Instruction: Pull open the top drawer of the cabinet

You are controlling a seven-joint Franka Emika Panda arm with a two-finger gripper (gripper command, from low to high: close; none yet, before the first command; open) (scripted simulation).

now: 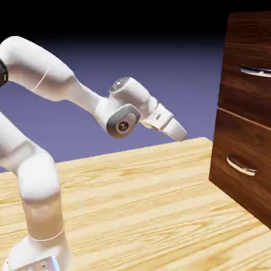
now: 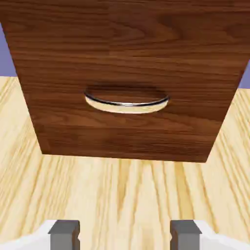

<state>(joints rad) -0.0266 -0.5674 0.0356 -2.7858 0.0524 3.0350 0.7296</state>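
Arm (image 1: 37,174): white, nearest the exterior camera, rises at lower left, bends right.
Gripper (image 1: 180,133): angled down-right over the table (image 1: 132,201), wide open, holding nothing; grey fingertips (image 2: 64,233) well apart in hand view.
Table between: bare light wood, nothing in the way.
Cabinet (image 1: 233,132): far right, well apart from gripper.
Top drawer (image 1: 249,87): upper right, above gripper height, flush, shut; silver handle (image 1: 256,71) untouched.
Lower drawer (image 2: 127,63): fills hand view, its handle (image 2: 127,102) centred ahead.
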